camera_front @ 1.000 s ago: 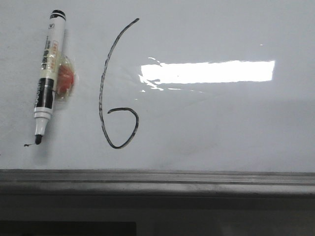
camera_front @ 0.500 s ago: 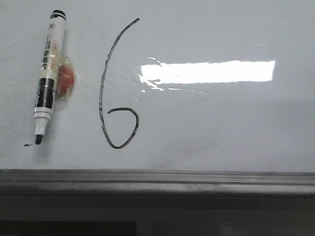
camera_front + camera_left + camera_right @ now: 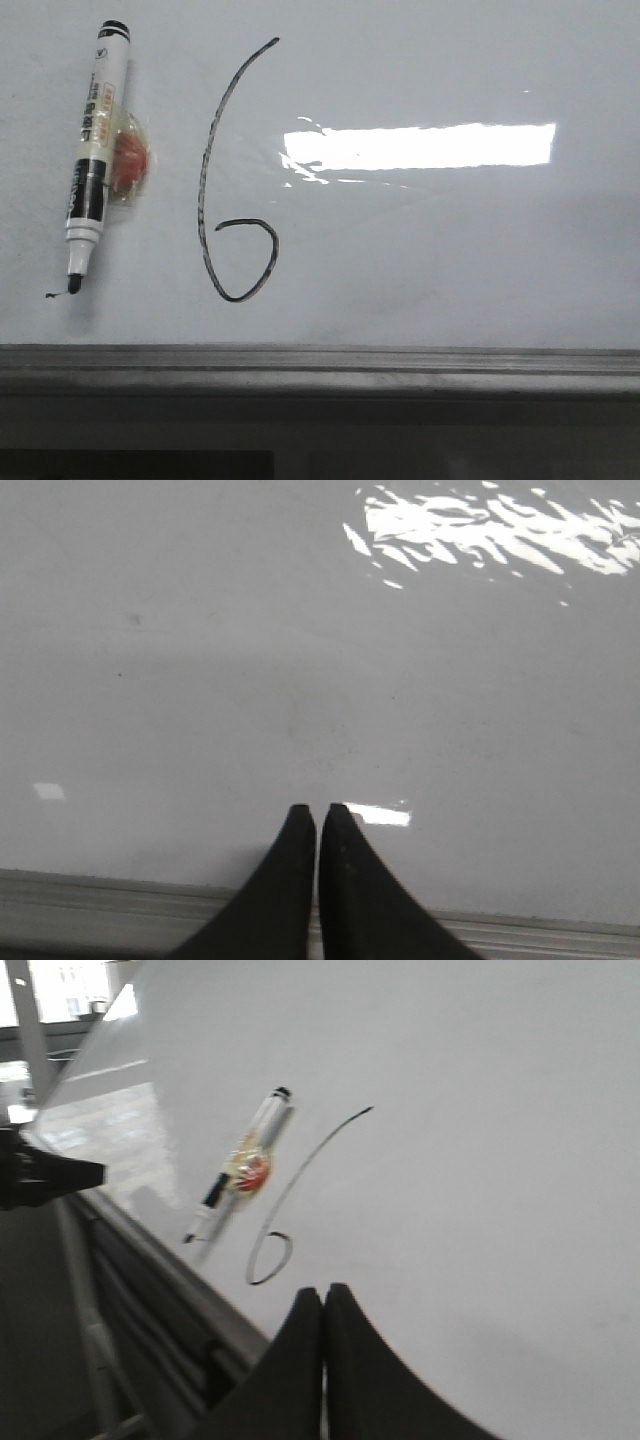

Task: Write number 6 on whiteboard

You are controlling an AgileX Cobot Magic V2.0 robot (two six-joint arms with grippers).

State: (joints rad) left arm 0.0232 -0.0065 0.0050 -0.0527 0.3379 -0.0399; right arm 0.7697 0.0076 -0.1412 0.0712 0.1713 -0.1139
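The number 6 (image 3: 228, 190) is drawn in thin black line on the whiteboard (image 3: 450, 260), a tall curved stem ending in an open loop. It also shows in the right wrist view (image 3: 290, 1195). A white marker (image 3: 92, 155) with a black cap end lies on the board to the 6's left, tip down, an orange blob beside it. It also shows in the right wrist view (image 3: 240, 1165). My left gripper (image 3: 318, 810) is shut and empty over bare whiteboard (image 3: 300, 660). My right gripper (image 3: 323, 1292) is shut and empty, near the 6's loop.
A grey metal tray strip (image 3: 320, 362) runs along the board's lower edge. A tiny black smudge (image 3: 52, 294) sits by the marker's tip. A bright light reflection (image 3: 420, 146) lies right of the 6. The left arm's dark fingers (image 3: 50, 1175) show beyond the board's edge.
The marker, the 6 and the reflection have shifted a few pixels left in the front view. Nothing else differs.
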